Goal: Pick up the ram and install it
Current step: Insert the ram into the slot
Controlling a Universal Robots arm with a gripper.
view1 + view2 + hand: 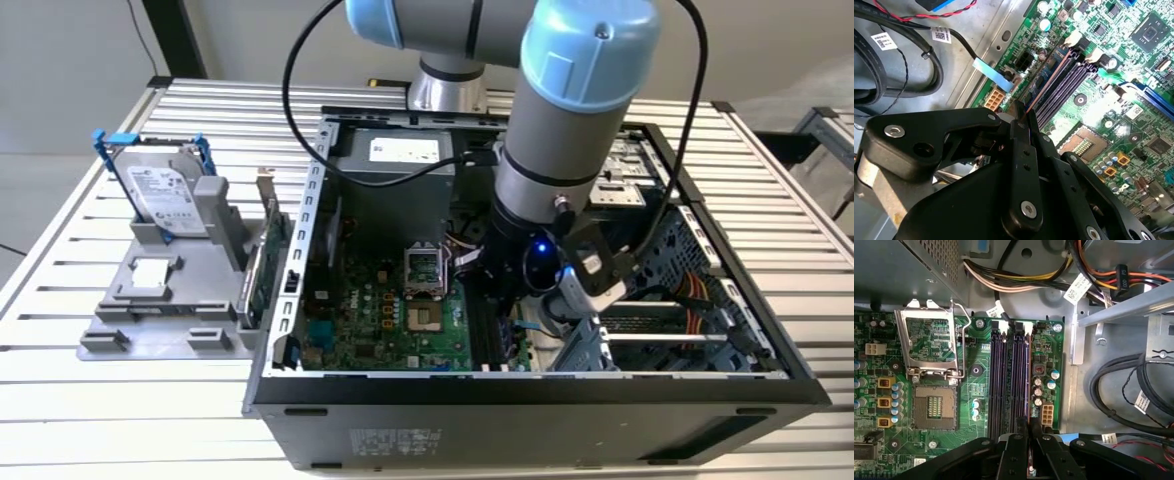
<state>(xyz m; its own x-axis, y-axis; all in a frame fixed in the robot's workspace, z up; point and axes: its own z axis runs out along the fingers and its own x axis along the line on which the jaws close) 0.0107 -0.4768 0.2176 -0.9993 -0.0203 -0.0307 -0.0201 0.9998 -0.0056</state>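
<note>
1. Black gripper parts sit closest to the camera in both wrist views, low inside the open computer case.
2. Its two fingers are pressed close together, pinching the ram, which shows as a thin edge running away from them.
3. That thin stick lies along the row of dark memory slots on the green motherboard, at the slot on the side nearest the metal wall.
4. I judge the job is at the install step: the ram is already picked up and is at its slot.
5. I cannot tell if it is pushed fully in, or if the white clips at the far end have snapped shut.
6. Seating it calls for a straight, even push, with the stick lined up with the slot.
7. On the counter outside, a hard drive stands in a grey holder.
</note>
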